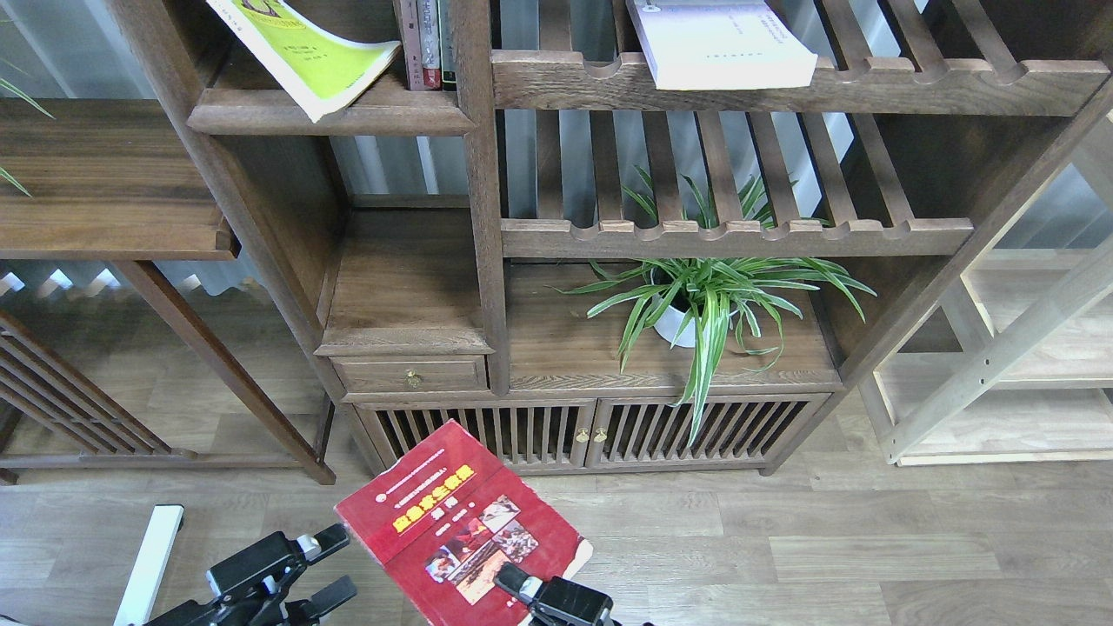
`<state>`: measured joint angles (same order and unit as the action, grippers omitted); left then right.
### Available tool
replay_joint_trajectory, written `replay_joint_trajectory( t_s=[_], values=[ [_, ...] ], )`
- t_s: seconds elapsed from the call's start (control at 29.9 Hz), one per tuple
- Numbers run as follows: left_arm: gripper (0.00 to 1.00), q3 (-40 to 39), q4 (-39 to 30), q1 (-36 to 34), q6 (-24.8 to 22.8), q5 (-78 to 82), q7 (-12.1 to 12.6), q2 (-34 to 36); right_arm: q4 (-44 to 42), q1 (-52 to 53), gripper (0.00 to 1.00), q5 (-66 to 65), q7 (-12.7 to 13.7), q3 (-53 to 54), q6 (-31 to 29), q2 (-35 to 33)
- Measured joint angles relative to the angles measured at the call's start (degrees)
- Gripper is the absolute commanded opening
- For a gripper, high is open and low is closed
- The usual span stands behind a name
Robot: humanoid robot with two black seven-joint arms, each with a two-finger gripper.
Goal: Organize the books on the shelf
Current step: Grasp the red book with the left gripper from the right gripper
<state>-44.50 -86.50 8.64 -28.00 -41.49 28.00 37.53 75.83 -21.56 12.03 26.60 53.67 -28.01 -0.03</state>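
My right gripper [522,584] is shut on the near edge of the red book [452,520], held face up low over the floor in front of the bookcase. My left gripper [335,565] is open and empty, just left of the red book. The yellow-green book [309,56] lies tilted on the solid dark-brown shelf [330,117] at the upper left, its corner hanging over the front edge. The pale lavender-white book [717,43] lies on a slatted shelf at the upper right.
Narrow upright books [426,43] stand at the right end of the solid shelf. A potted spider plant [704,300] sits on the lower cabinet top. A small drawer [410,376] and slatted doors lie below. A pale wood rack [1026,365] stands at the right.
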Motion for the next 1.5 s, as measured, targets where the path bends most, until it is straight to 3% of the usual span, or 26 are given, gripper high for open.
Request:
replay_joint_trajectory(
  t_s=[0.5,0.7,1.5],
  values=[
    [0.85,-2.1,0.7,0.5,0.0,0.0,0.0,-4.4,-1.7,5.7,0.17,-0.8,-1.5,-2.3,0.0,0.0],
    [0.8,-5.1,0.9,0.8,0.0,-1.0,0.0,-4.5,-2.5,9.0,0.17,-0.9,-3.1,-3.4,0.0,0.0],
    [0.67,-5.1,0.8,1.4,0.0,-1.5,0.0,-12.5,-5.4,11.7,0.17,-1.4,-5.7,-5.0,0.0,0.0]
  ],
)
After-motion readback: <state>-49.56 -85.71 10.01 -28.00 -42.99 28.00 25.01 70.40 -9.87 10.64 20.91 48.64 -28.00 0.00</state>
